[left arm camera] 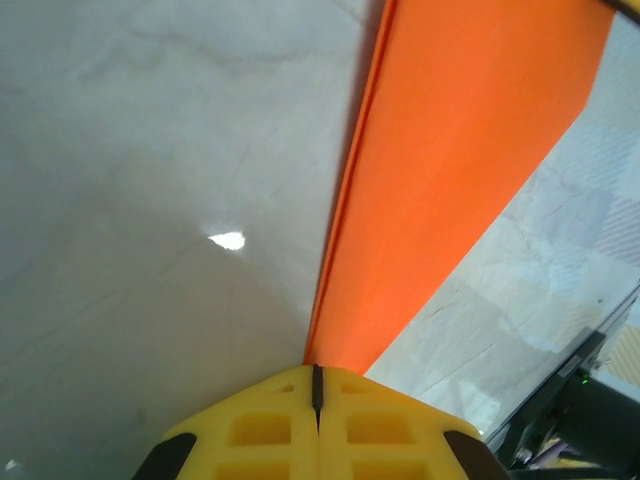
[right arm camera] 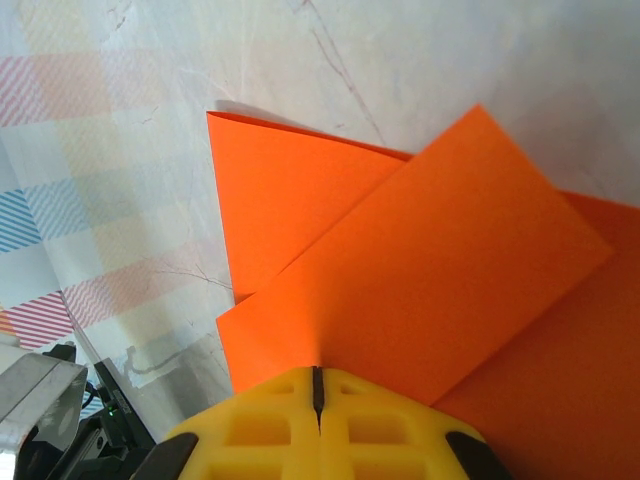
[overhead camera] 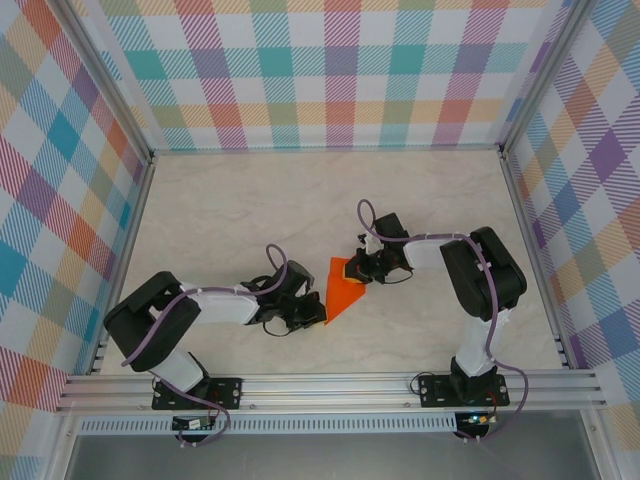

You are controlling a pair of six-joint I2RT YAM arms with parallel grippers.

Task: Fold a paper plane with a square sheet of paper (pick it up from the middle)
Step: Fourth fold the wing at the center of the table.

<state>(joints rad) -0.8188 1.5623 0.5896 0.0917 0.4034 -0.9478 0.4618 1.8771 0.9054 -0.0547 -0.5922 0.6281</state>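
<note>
The orange sheet of paper (overhead camera: 343, 290) lies mid-table, folded into a pointed triangular shape whose tip points toward the near edge. My left gripper (overhead camera: 318, 308) is at its near-left tip, shut on the narrow end of the paper (left arm camera: 450, 150), which runs out from the yellow jaws (left arm camera: 317, 372). My right gripper (overhead camera: 362, 268) is at the far-right corner. Its jaws (right arm camera: 317, 375) are shut on a raised orange flap (right arm camera: 420, 270) that lies over another layer of the paper.
The marble-patterned tabletop (overhead camera: 300, 200) is walled by plaid panels on three sides. An aluminium rail (overhead camera: 330, 385) carrying both arm bases runs along the near edge. Metal posts stand at the far corners.
</note>
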